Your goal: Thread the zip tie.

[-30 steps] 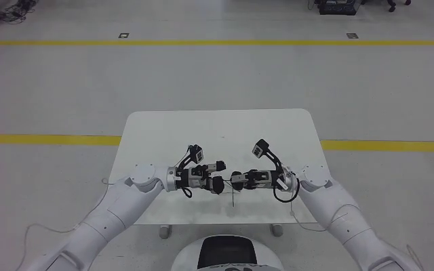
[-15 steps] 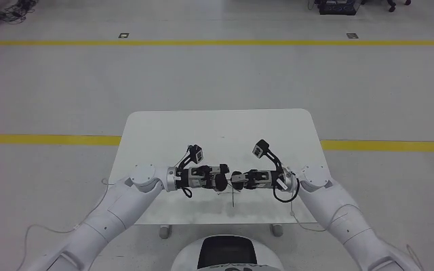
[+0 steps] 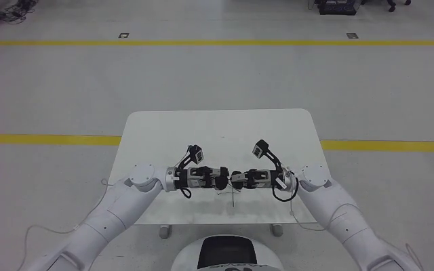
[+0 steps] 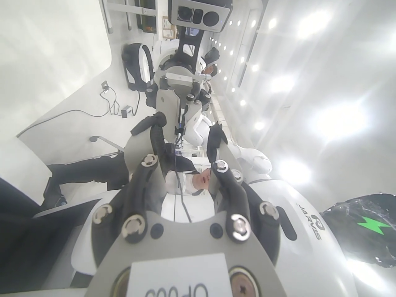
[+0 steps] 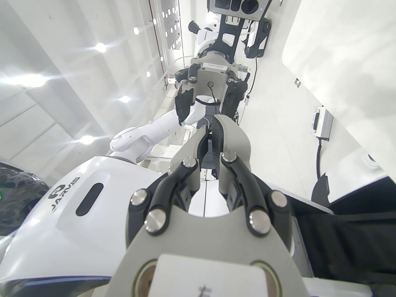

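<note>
In the top view the two arms meet tip to tip above the near half of the white worktop (image 3: 217, 129). The left claw (image 3: 222, 181) and the right claw (image 3: 234, 179) face each other and are almost touching. The zip tie (image 3: 232, 196) shows as a thin dark strand hanging from just under the right claw's tip, between the two claws, with its free end pointing down toward the worktop's near edge. In the left wrist view the left claw (image 4: 182, 131) stands open, its two dark-padded fingers (image 4: 154, 143) spread well apart. The zip tie (image 4: 182, 196) runs as a fine dark line through the gap between them, touching neither finger as far as can be told. Straight ahead of the open claw is the grey body of the right arm's wrist with its camera block. How the strand meets the right claw there is too small to make out. In the right wrist view the right claw (image 5: 212, 125) has its fingers (image 5: 221, 137) drawn close together with only a narrow slit between the ribbed pads, pinched on the zip tie. The strand itself is hard to pick out between them. Just beyond the right claw's tips is the left claw (image 5: 206, 108), facing back with its jaws wide, one on either side of the right claw's tips.
</note>
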{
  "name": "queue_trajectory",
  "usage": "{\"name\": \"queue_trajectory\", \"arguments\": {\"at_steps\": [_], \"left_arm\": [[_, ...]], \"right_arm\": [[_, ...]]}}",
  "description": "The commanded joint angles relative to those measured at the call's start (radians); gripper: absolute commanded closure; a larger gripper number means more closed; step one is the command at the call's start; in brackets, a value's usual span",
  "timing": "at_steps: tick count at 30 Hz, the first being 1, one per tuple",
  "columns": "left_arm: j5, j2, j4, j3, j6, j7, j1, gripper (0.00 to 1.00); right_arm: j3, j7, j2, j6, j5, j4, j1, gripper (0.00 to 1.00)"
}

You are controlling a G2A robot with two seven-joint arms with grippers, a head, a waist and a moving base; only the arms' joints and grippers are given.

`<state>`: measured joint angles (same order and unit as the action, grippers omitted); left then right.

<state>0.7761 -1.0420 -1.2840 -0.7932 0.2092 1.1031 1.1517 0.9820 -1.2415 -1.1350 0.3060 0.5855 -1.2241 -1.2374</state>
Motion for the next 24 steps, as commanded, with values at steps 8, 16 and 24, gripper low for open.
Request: {"name": "queue_trajectory", "arguments": {"at_steps": [8,16,24], "left_arm": [[0.006,-0.003,0.003,0.000,0.001,0.012,-0.001,0.79],[-0.004,-0.007,0.005,0.003,-0.004,0.008,-0.004,0.85],[-0.013,-0.009,0.006,0.005,-0.008,0.003,-0.006,0.88]], "right_arm": [[-0.001,0.003,-0.001,-0.007,-0.001,0.008,0.003,1.00],[-0.004,0.003,-0.003,-0.009,0.002,0.014,0.007,1.00],[-0.008,0.003,-0.005,-0.009,0.005,0.022,0.011,1.00]]}}
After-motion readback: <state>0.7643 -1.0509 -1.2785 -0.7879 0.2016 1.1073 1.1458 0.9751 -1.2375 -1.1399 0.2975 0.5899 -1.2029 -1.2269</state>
